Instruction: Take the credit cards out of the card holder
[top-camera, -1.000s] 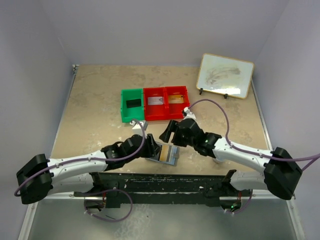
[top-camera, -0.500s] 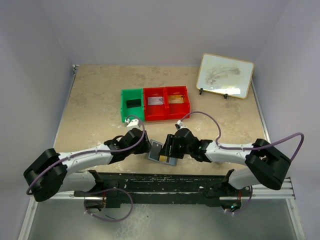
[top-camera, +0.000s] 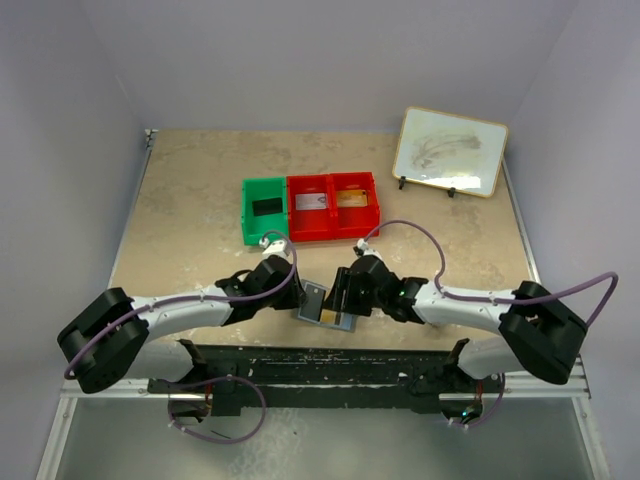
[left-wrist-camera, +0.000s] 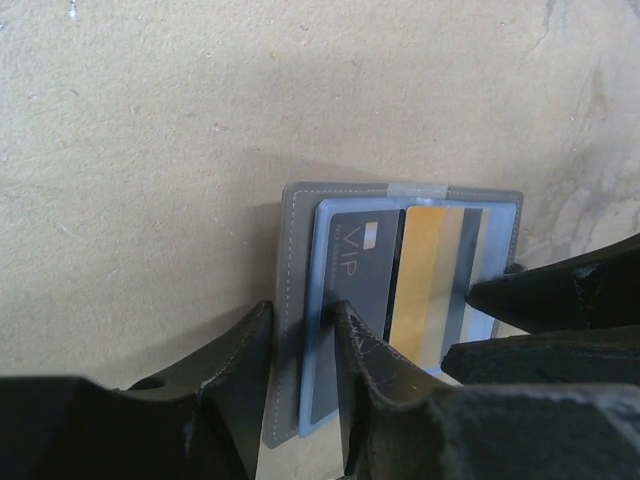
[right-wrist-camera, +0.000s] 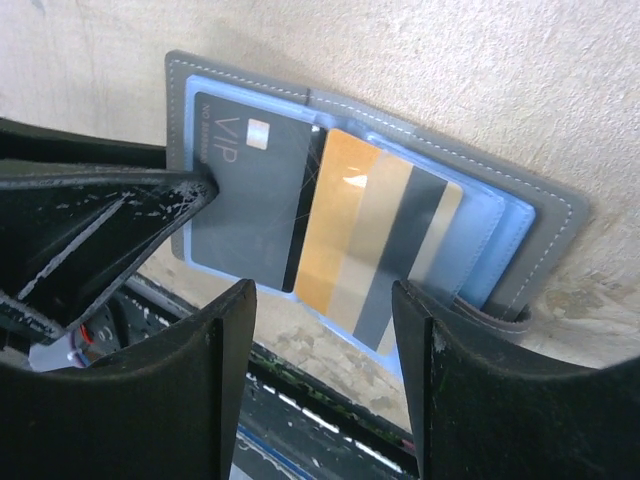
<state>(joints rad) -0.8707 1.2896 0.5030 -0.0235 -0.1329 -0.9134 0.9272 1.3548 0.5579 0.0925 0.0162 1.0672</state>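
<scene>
We are looking down on a beige speckled table (top-camera: 200, 190) that pale lilac walls (top-camera: 300, 70) are closing in on three sides. A green bin (top-camera: 246, 212) and two red bins (top-camera: 310, 234) are sitting in a row around the table's middle, and a framed whiteboard (top-camera: 450, 150) is leaning at the far right corner. The card holder (top-camera: 314, 296) is lying open close to the near edge, about midway along it, with both arms reaching in low from either side. In the wrist views we are seeing its grey stitched cover lined with a light blue sleeve (right-wrist-camera: 490, 228). A dark card (left-wrist-camera: 355, 270) marked VIP is sitting in the left part, and a gold card (left-wrist-camera: 430, 280) with a dark stripe is overlapping its right side, both inside the holder's outline. The left gripper (left-wrist-camera: 300, 312) is resting over the holder's left edge, its fingers standing a little apart with a strip of cover and sleeve showing between them. One finger is lying beside the cover and the other across the dark card's corner, and we are not able to tell whether they are clamping anything or only pressing down. The right gripper (right-wrist-camera: 325, 295) is hovering at the cards' opposite end with its fingers spread wide, the gold card's end showing in the gap.
</scene>
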